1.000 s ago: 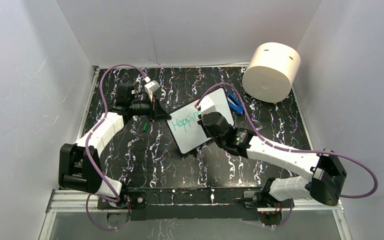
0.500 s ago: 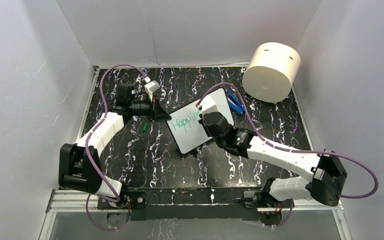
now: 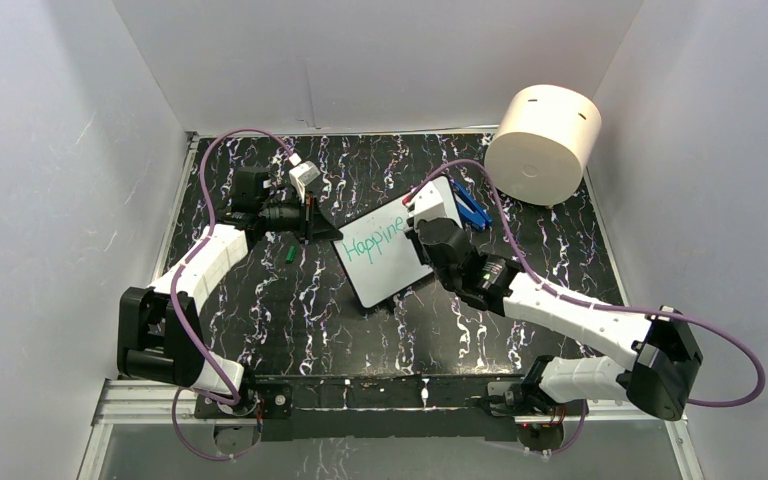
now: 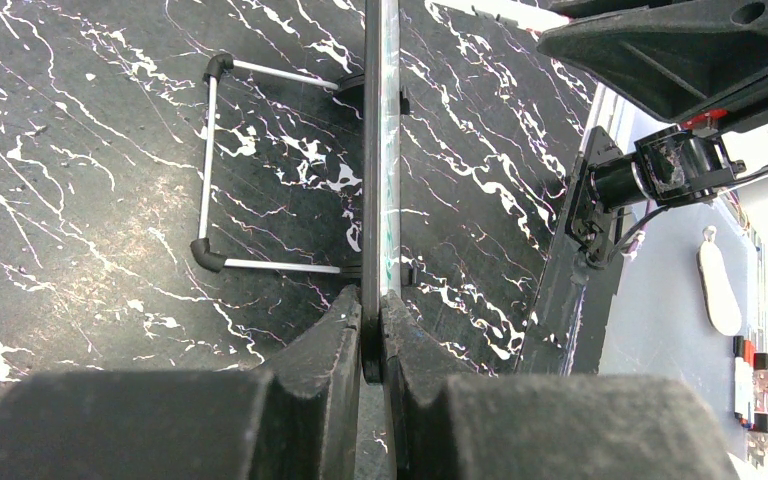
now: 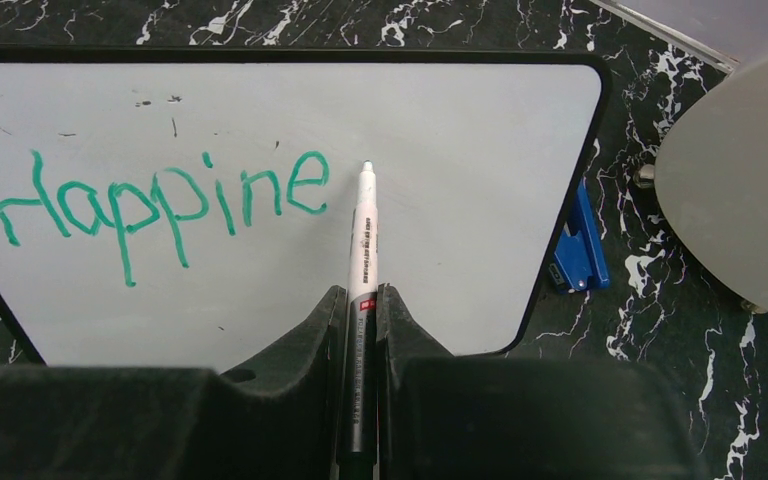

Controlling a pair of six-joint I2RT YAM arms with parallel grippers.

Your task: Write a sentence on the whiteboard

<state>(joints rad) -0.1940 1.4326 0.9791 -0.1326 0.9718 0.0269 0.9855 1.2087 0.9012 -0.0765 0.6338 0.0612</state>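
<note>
Both grippers were closed tight: the right gripper (image 5: 362,300) pinched a white marker (image 5: 363,225), tip by the final "e" of the sentence (image 5: 160,200), reading only "Happine", on the whiteboard (image 5: 460,130); the left gripper (image 4: 372,310) clamped the board's edge at the middle of the black marbled table (image 3: 300,300).

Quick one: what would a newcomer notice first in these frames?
The teal lettering "Happine" runs across the whiteboard at mid-table, and the right gripper is shut on a white marker whose tip is just past the last e. The left gripper clamps the whiteboard's edge from the left. A big cream cylinder sits in the far right corner.
</note>
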